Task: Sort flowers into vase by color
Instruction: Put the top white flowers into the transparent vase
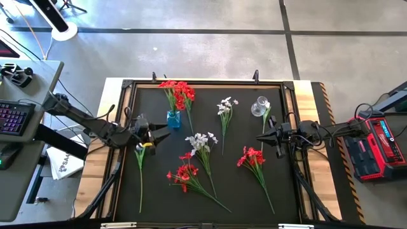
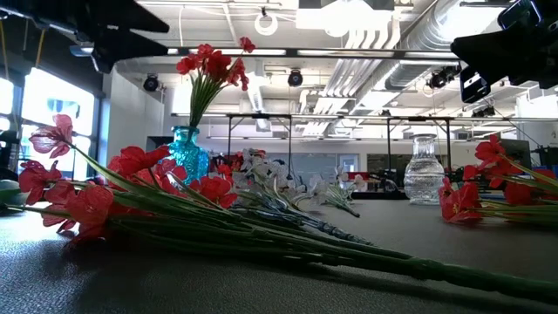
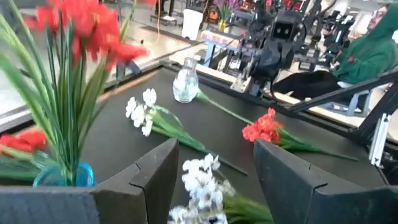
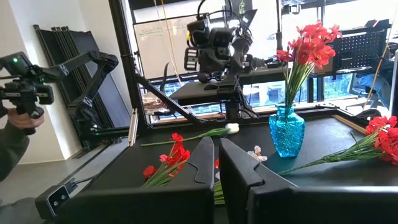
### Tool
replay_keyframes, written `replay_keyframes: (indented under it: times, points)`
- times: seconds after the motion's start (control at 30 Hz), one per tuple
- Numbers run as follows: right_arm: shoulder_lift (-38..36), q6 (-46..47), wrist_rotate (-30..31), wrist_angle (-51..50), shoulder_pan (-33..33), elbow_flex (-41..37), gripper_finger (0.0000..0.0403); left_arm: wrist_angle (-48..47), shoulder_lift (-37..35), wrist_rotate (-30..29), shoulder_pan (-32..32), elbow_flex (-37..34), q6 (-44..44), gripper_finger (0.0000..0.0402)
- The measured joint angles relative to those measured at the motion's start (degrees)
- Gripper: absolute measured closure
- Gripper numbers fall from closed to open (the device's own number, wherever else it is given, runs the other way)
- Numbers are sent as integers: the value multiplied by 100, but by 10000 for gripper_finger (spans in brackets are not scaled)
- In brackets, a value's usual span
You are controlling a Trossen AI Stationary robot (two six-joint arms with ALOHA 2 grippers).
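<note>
Now our left hand [image 1: 166,131] hangs apart, empty — we should straddle one white sprig [image 1: 202,142] stem; right hand [image 1: 259,138] together.

Bright even overhead light — window glare behind red flowers [image 2: 87,205], foreground stems blurred, shadows faint.

Only partial letters "SAA" on a white box [image 1: 65,162] beside the table.
</note>
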Motion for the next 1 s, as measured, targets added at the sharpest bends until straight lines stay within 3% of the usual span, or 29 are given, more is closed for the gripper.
replay_keyframes:
  times: [0.2, 0.37, 0.5, 0.6, 0.8, 1.0]
  points:
    - [2, -1, 133, 54, 2, 0, 402, 77, 2, -121, -85, -377, -368, 204]
    - [33, 675, 1381, 648, -7, 5, 402, 413, 45, -268, -85, -675, -515, 204]
    - [332, 577, 443, 1176, 33, 103, 402, 840, 131, -355, -82, -858, -510, 204]
    - [919, 473, 333, 1500, 121, 341, 402, 947, 184, -376, -82, -901, -505, 204]
    - [2934, 340, 1056, 861, 164, 1375, 402, 1032, 288, -392, -74, -909, -563, 204]
    - [4906, 1369, 1261, -1165, -158, 2964, 396, 1098, 438, -398, -75, -909, -611, 204]
